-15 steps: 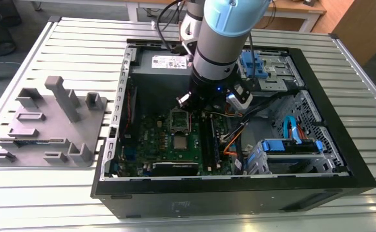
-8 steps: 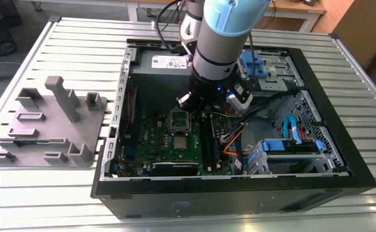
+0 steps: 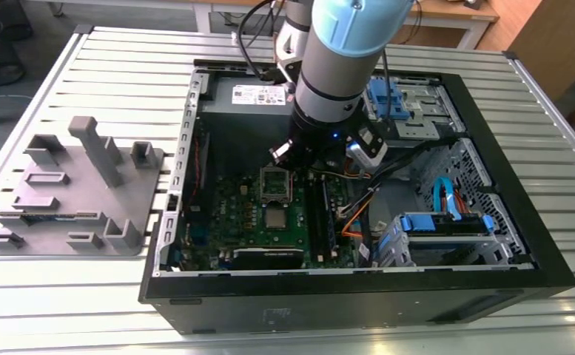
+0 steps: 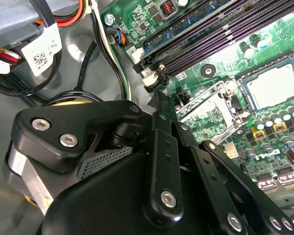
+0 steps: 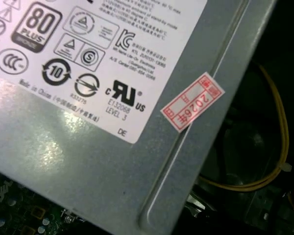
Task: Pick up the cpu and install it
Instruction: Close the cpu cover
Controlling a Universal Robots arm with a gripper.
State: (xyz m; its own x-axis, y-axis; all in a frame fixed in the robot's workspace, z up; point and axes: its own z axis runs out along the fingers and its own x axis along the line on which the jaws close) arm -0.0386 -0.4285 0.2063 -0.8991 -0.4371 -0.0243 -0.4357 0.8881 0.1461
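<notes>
Cpu [image 4: 273, 86] lies flat in its socket on the motherboard [image 4: 220, 61], with the hinged socket plate [image 4: 206, 115] beside it swung open. My tool [image 3: 300, 161] hangs just above that plate inside the computer case [image 3: 346, 303]. It is shut and holds nothing.

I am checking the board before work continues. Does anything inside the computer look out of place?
Only the metal cover plate: it is swung open beside the socket on the motherboard. Nothing looks damaged or spilled.
</notes>
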